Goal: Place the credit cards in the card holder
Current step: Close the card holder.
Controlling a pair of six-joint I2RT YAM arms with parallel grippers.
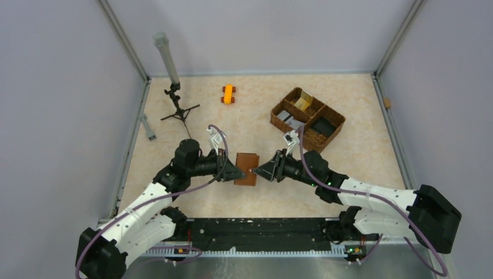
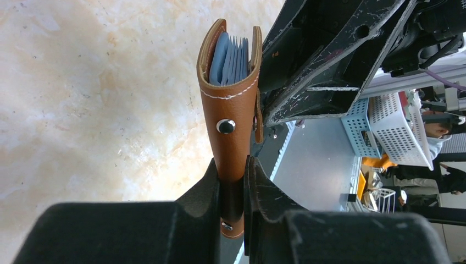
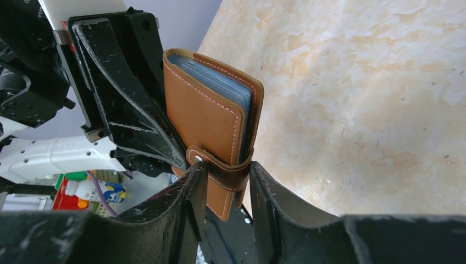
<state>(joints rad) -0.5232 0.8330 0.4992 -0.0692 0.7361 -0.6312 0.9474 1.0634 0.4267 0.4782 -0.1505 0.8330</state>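
Top external view: I'm seeing the card holder (image 1: 246,169) hanging above the middle of the surface (image 1: 256,110), held by the left arm.
Left gripper (image 2: 235,181): clamping narrow on one edge of the card holder (image 2: 229,110), just below its snap stud.
Right gripper (image 3: 228,181): part open at the opposite side, its fingers either side of the snap tab (image 3: 242,162).
Progress: I'm judging this as barely begun; the tab is wrapping round the holder and looks fastened, so opening it is coming first.
Holder contents: blue pockets (image 2: 231,55) are showing at the end; I'm not making out any card in them.
Basket (image 1: 332,135): holding the credit cards (image 1: 302,103), gold in the far compartment, grey in the left, black in the right.
Left to do: I'm counting every card as waiting.
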